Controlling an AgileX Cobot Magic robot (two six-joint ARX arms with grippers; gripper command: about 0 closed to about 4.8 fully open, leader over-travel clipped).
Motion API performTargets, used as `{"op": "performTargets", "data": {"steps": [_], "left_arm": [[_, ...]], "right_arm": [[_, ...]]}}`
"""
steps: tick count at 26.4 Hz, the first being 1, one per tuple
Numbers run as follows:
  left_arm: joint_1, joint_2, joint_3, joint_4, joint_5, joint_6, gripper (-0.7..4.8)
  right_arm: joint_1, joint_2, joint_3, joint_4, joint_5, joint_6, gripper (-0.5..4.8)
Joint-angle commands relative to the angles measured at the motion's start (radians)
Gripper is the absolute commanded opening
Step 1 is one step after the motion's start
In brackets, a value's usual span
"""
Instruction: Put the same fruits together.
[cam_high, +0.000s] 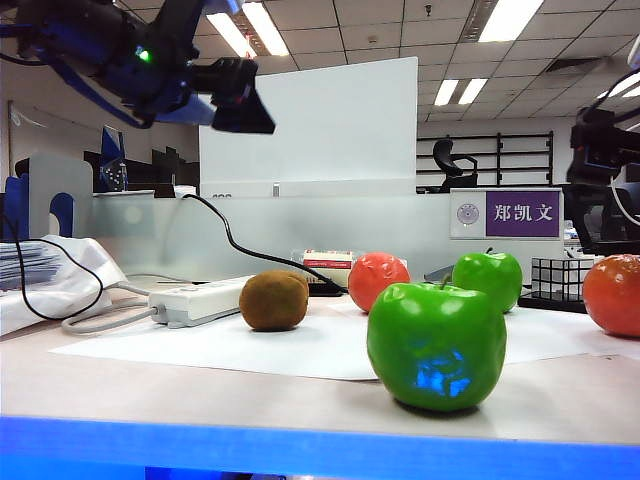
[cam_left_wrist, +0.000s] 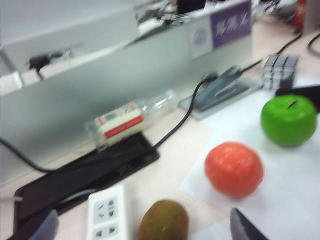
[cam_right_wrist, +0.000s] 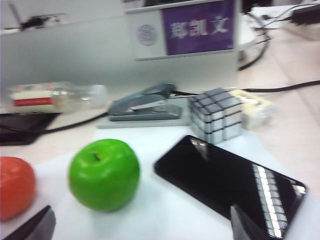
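- Left end effector (cam_left_wrist: 145, 227): jaws wide, empty, above kiwi (cam_left_wrist: 163, 220).
- Right end effector (cam_right_wrist: 142, 225): wide, empty, near far green apple (cam_right_wrist: 104, 174).
- Risk: phone (cam_right_wrist: 230, 180), at apple's 3 o'clock on tabletop (cam_high: 200, 385), may be struck on descent.

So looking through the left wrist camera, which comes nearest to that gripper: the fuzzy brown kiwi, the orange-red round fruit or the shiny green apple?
1. Fuzzy brown kiwi, just ahead of the open left gripper.
2. Orange-red round fruit, farther out on the white paper.
3. Shiny green apple, farthest, toward the grid cube.
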Motion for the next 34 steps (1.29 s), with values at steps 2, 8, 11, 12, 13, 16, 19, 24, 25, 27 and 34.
{"op": "performTargets", "data": {"steps": [2,8,11,12,13,16,19,24,25,27,34], "left_arm": [[0.01,-0.005,0.002,-0.01,-0.008,0.018,4.79],[0.01,-0.006,0.002,0.021,-0.023,0.024,4.79],[0.01,-0.006,0.002,0.025,-0.023,0.026,4.79],[0.01,-0.006,0.002,0.026,-0.023,0.026,4.79],[0.01,-0.006,0.002,0.026,-0.023,0.026,4.79],[0.01,-0.006,0.002,0.028,-0.023,0.026,4.79],[0.01,-0.008,0.002,0.03,-0.032,0.026,4.79],[0.01,-0.011,0.002,0.002,0.042,0.022,4.79],[0.01,-0.011,0.002,-0.017,0.098,0.021,4.79],[0.01,-0.011,0.002,-0.055,0.195,0.021,4.79],[0.018,-0.011,0.002,-0.082,0.447,-0.039,4.79]], "right_arm": [[-0.005,-0.002,0.007,-0.114,0.047,-0.074,4.79],[-0.018,0.006,0.007,-0.165,0.082,-0.107,4.79],[-0.019,0.017,0.007,-0.168,0.102,-0.106,4.79],[-0.019,0.023,0.007,-0.167,0.101,-0.106,4.79],[-0.019,0.03,0.007,-0.167,0.101,-0.106,4.79],[-0.019,0.07,0.011,-0.164,0.086,-0.106,4.79],[-0.018,0.127,0.012,-0.13,0.086,-0.106,4.79],[-0.018,0.198,0.025,-0.099,0.087,-0.105,4.79],[-0.018,0.203,0.026,-0.093,0.087,-0.105,4.79],[-0.018,0.204,0.028,-0.085,0.088,-0.106,4.79],[-0.019,0.225,0.052,-0.085,0.095,-0.106,4.79]]}}
